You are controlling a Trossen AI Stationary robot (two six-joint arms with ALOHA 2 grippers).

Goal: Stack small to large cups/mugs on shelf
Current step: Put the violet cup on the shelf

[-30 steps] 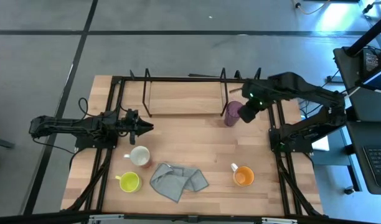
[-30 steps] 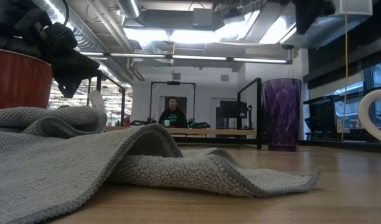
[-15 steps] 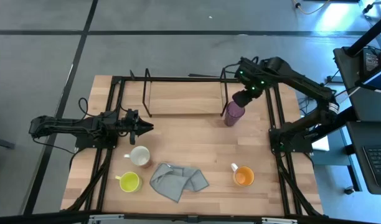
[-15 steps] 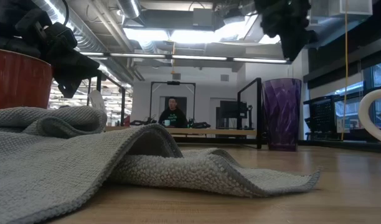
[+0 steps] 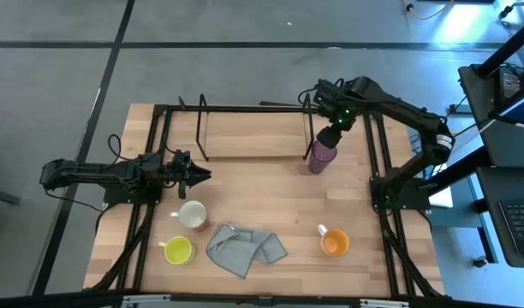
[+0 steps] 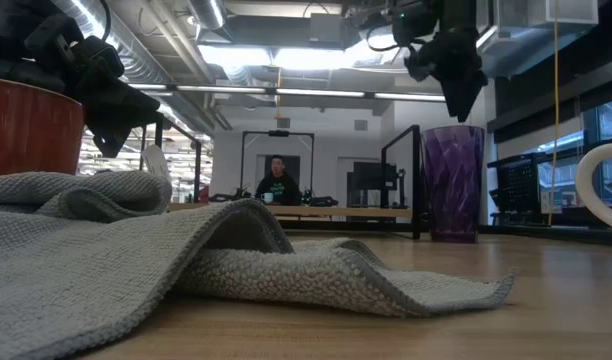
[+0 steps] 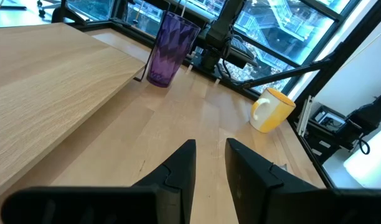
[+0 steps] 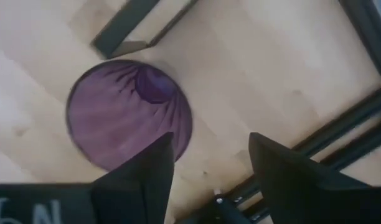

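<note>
While the right gripper (image 5: 328, 137), fingers parted, hangs over the purple tumbler (image 5: 320, 156) at upper right, grasping comes next: lower and close on its rim.

Orange mug (image 6: 26, 128) and white handle (image 6: 601, 190) cut by low-view edges, behind grey cloth (image 6: 186, 260).

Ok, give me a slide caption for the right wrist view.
Right gripper, fingers open, poised directly above the upright purple tumbler beside the shelf.
</note>
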